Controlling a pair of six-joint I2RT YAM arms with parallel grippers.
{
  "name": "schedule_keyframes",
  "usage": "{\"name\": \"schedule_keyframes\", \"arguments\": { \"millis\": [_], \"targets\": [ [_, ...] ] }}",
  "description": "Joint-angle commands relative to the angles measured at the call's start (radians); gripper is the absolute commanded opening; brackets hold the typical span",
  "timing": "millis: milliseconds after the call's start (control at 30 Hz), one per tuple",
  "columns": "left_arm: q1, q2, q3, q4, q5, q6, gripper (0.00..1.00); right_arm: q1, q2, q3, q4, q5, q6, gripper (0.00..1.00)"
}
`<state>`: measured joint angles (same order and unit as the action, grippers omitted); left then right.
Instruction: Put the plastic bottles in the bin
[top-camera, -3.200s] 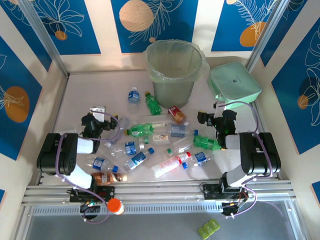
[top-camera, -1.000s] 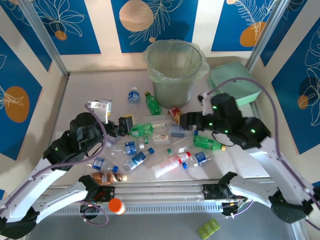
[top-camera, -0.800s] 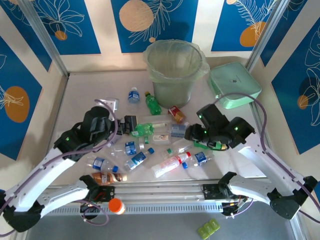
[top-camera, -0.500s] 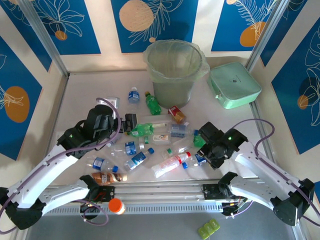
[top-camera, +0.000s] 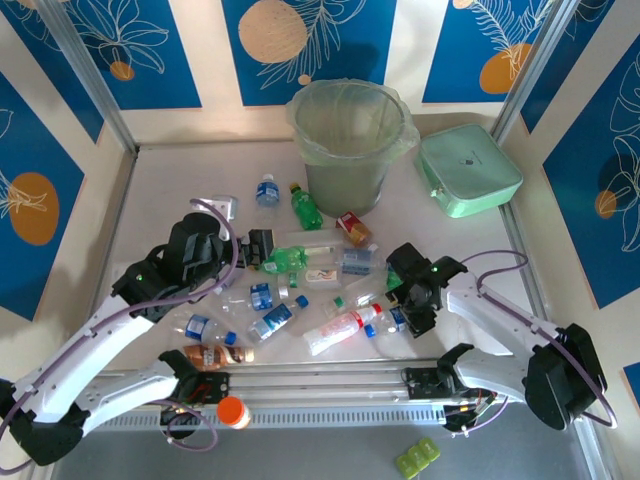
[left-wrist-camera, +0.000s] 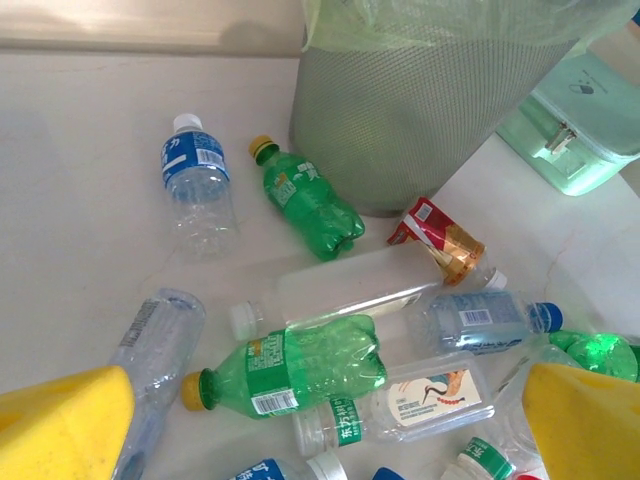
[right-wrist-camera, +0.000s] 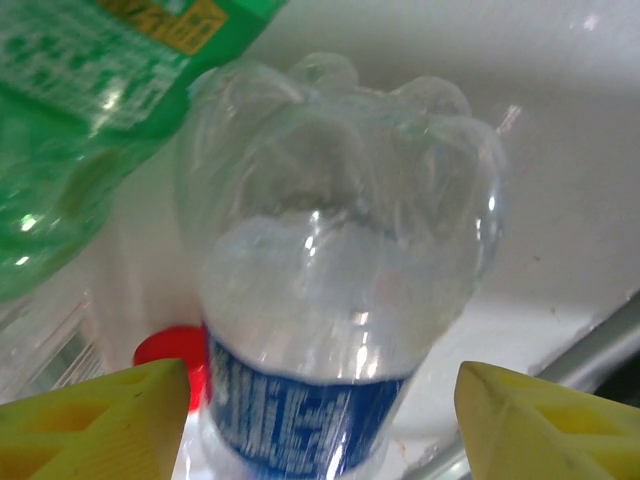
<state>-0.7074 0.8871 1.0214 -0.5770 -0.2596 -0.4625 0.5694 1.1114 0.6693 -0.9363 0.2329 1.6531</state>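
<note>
**Right fingers straddle a blue-labelled bottle; bin upright at the far side of the desk**

The right fingers (right-wrist-camera: 100, 420) stand apart on either side of a clear blue-labelled bottle (right-wrist-camera: 330, 300), which lies with its base toward the wrist camera. A gap shows on at least one side, so nothing is clamped. The label's white print is too blurred to read. A green bottle (right-wrist-camera: 80, 110) with a green-and-yellow label lies beside it, and a red cap (right-wrist-camera: 165, 352) shows just past it.

The left fingers (left-wrist-camera: 60, 425) are spread wide and hold nothing. Below them a barcoded green bottle (left-wrist-camera: 290, 372) lies on its side. Around it lie:
- a white-capped bottle (left-wrist-camera: 195, 185) with a blue label
- a yellow-capped green bottle (left-wrist-camera: 305, 200)
- a red-and-gold bottle (left-wrist-camera: 440, 235)
- a blue-capped bottle (left-wrist-camera: 480, 320)
- a clear flat-sided bottle (left-wrist-camera: 400, 400), whose label carries what may be Chinese characters, too small to be sure

The bin (top-camera: 350, 140) stands upright at the far middle of the desk (top-camera: 180, 170), lined with a thin plastic bag (top-camera: 400, 135). The bottles lie scattered on the desk in front of it. A mint-green box (top-camera: 470, 170) sits just beside the bin on its right.
</note>
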Motion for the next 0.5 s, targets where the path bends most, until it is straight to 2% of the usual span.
{"name": "schedule_keyframes", "arguments": {
  "millis": [0,167,333,467],
  "targets": [
    [0.017,-0.014,-0.015,0.031,0.038,0.021,0.99,-0.006,0.02,-0.04,0.071,-0.001,0.03,0.7],
    [0.029,-0.011,-0.023,0.043,0.063,0.019,0.99,-0.022,0.054,-0.07,0.136,0.003,0.015,0.66],
    [0.039,-0.02,-0.03,0.052,0.065,0.019,0.99,-0.02,0.02,-0.066,0.098,0.026,0.03,0.54],
    [0.05,-0.021,-0.034,0.058,0.077,0.016,0.99,-0.012,-0.047,-0.06,0.045,0.029,0.039,0.5]
  ]
}}
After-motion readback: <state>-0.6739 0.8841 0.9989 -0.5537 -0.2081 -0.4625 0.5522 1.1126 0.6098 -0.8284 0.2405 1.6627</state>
